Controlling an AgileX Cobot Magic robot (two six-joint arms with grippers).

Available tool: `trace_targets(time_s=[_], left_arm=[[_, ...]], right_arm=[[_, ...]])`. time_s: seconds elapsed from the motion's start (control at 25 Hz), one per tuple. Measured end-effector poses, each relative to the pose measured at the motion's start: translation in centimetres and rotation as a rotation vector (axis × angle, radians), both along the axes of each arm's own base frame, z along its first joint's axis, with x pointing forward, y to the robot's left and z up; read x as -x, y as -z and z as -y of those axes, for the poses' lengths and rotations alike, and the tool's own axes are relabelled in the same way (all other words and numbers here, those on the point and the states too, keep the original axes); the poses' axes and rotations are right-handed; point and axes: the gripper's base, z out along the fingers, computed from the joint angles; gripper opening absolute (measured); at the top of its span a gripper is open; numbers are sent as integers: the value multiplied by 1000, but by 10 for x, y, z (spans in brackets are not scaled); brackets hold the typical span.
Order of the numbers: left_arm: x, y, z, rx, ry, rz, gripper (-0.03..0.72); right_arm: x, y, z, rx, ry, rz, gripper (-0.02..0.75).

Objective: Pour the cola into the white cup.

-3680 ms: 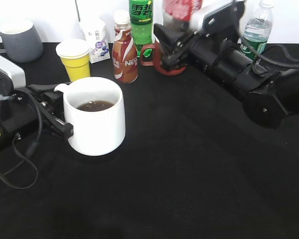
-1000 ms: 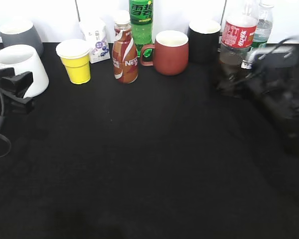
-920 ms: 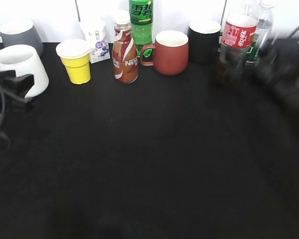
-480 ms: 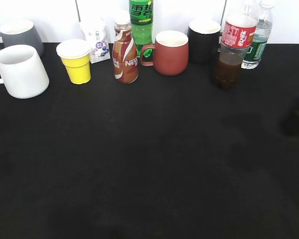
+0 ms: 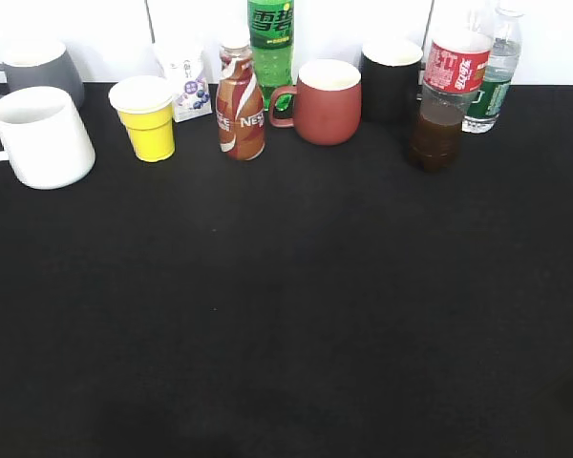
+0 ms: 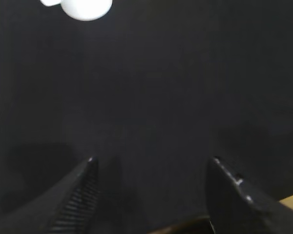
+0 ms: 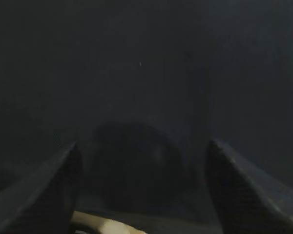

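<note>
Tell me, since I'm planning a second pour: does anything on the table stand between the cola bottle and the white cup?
Not in a straight line. The cola bottle stands back right and the white cup far left. The yellow cup, coffee bottle and red mug stand just behind that line, so a low carry might brush them.

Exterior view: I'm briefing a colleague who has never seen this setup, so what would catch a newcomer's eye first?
Probably the row of drinkware along the back of the black table: the red-labelled cola stands upright toward the right, only partly full. At far left the white cup sits alone in front of a grey mug. Neither arm shows in this view; both wrist views show open grippers, left and right, over bare cloth.
</note>
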Motion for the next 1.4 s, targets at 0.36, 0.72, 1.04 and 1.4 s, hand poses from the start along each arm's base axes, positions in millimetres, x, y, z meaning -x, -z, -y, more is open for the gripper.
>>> trace_targets(time_s=[0.36, 0.72, 1.04, 1.4], left_arm=[[-8, 37, 2, 18, -6, 50, 514], [-9, 37, 2, 18, -6, 50, 514], [12, 35, -4, 35, -227, 193, 486], [23, 36, -4, 42, -262, 260, 377]], right_arm=[[6, 43, 0, -24, -21, 85, 591], [6, 43, 0, -25, -23, 85, 587], [10, 42, 3, -18, 209, 108, 586], [25, 42, 4, -33, 211, 206, 586]])
